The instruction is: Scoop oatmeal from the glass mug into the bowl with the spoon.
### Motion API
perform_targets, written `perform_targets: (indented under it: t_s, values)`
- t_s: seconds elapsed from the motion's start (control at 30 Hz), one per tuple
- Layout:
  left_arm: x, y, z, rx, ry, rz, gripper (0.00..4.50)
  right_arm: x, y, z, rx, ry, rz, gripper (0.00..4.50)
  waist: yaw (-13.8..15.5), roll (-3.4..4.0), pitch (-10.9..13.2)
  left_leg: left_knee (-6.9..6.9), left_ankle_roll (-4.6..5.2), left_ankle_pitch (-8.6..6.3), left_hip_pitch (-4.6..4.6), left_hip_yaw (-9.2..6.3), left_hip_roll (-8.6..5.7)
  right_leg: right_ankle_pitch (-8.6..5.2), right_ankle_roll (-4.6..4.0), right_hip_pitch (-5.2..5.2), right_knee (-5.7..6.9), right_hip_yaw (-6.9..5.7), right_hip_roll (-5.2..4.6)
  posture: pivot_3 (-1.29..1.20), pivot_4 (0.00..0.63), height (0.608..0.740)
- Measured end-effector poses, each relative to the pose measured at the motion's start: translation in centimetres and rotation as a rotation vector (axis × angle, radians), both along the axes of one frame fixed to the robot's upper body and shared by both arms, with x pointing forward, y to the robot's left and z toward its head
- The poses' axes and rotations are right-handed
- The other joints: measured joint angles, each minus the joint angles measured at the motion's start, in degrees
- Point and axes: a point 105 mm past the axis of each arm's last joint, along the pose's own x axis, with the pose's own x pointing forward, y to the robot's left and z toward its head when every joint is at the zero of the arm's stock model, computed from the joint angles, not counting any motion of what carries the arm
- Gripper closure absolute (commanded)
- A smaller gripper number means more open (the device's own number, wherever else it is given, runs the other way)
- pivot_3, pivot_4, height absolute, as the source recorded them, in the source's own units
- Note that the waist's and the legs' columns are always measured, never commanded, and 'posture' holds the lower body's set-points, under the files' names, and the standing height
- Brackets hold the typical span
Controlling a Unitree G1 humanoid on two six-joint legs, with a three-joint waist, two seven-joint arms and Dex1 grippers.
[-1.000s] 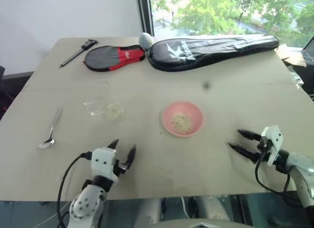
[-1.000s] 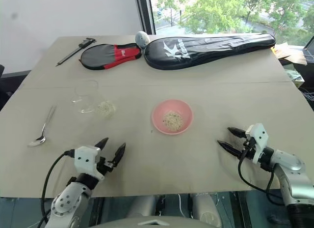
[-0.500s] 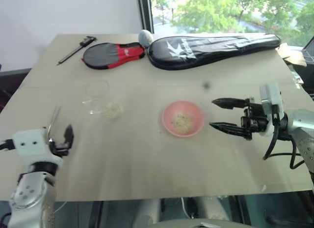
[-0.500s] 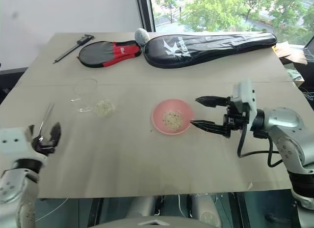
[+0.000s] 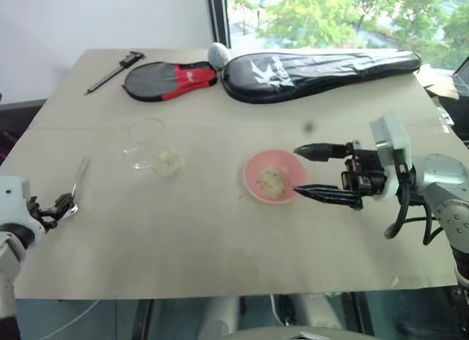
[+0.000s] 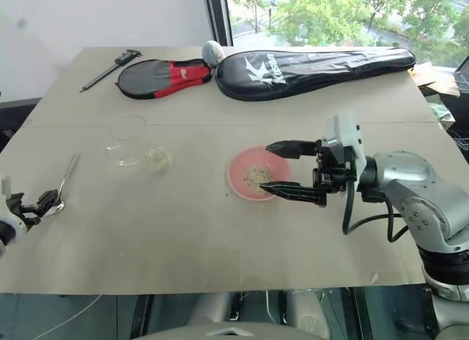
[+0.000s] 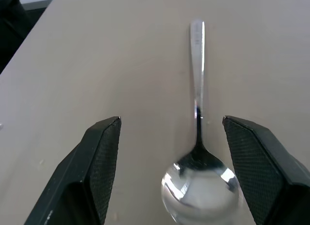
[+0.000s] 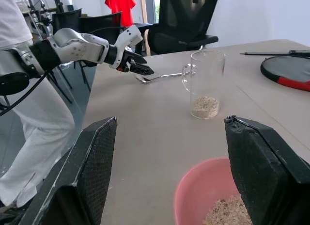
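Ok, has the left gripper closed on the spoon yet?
No, the left gripper is open, its fingers either side of the spoon, which lies flat on the table.

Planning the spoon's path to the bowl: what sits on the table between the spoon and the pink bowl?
In the left eye view, only the glass mug with oatmeal stands between spoon and bowl; otherwise bare table.

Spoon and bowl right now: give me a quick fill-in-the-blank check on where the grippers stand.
1. The left gripper is open around the ____.
2. The right gripper is open beside the ____ bowl.
3. The glass mug holds ____ at its bottom.

Missing words: spoon; pink; oatmeal
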Motion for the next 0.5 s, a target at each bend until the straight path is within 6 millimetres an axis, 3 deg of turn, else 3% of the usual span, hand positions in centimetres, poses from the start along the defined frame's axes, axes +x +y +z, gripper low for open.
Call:
perform_targets:
  t_s: [0.3, 0.5]
  values:
    - [1.7, 1.3, -1.8, -0.063, 0.086, -0.149, 1.07, 0.2, 0.1, 0.2, 0.006, 0.001, -0.016, 0.96, -0.3, 0.16, 0.0, -0.02, 0.01, 0.0, -0.2, 0.0, -0.01, 0.0, 0.0, -0.23, 0.04, -0.03, -0.08, 0.0, 0.15, 0.74]
    - [2.3, 0.6, -2.9, -0.148, 0.073, -0.248, 3.65, 0.3, 0.1, 0.2, 0.007, -0.002, -0.02, 0.96, 0.0, 0.5, -0.2, -0.02, 0.03, -0.01, -0.12, -0.01, -0.04, 0.0, 0.0, -0.21, 0.14, -0.03, -0.11, 0.0, 0.15, 0.74]
